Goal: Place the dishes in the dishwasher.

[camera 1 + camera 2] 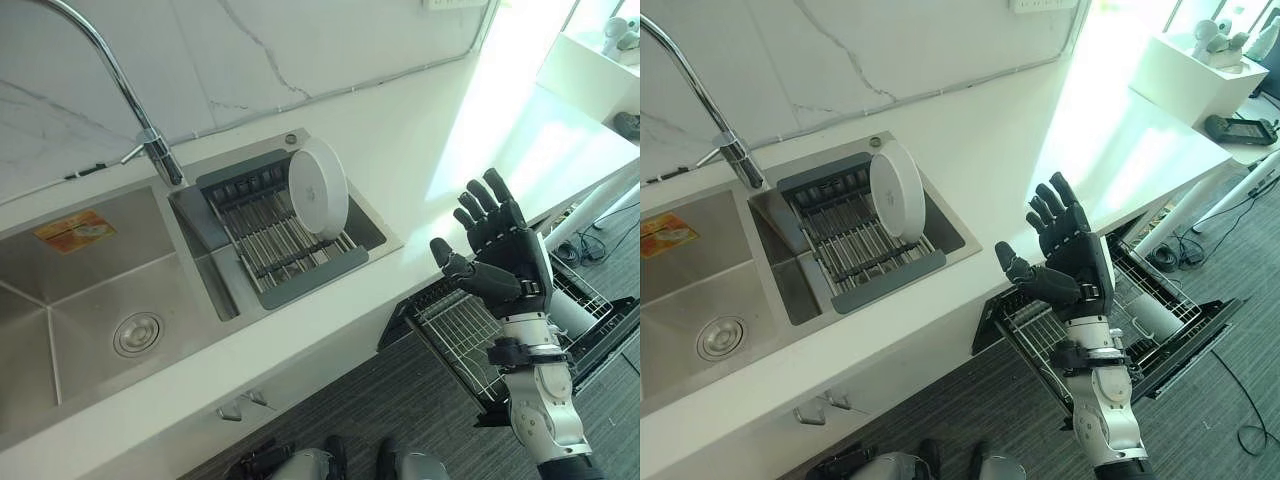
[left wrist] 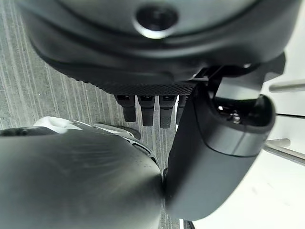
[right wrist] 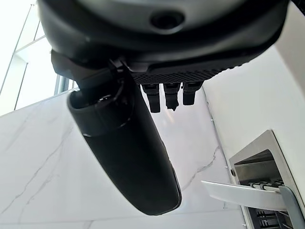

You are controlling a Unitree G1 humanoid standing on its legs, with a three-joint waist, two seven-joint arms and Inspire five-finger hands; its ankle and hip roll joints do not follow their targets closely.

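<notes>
A white plate stands on edge in the grey drying rack set over the right sink basin. My right hand is raised in front of the counter, right of the rack and well apart from the plate. It is open, fingers spread and straight, holding nothing. Below it the dishwasher's wire rack is pulled out over the floor. The right wrist view looks past the thumb to the plate's edge. My left hand hangs low over the carpet, open and empty.
A tall chrome faucet rises behind the steel sink on the left. The white counter runs right to a bright corner. A white rounded item lies in the dishwasher's far rack. A white table stands at back right.
</notes>
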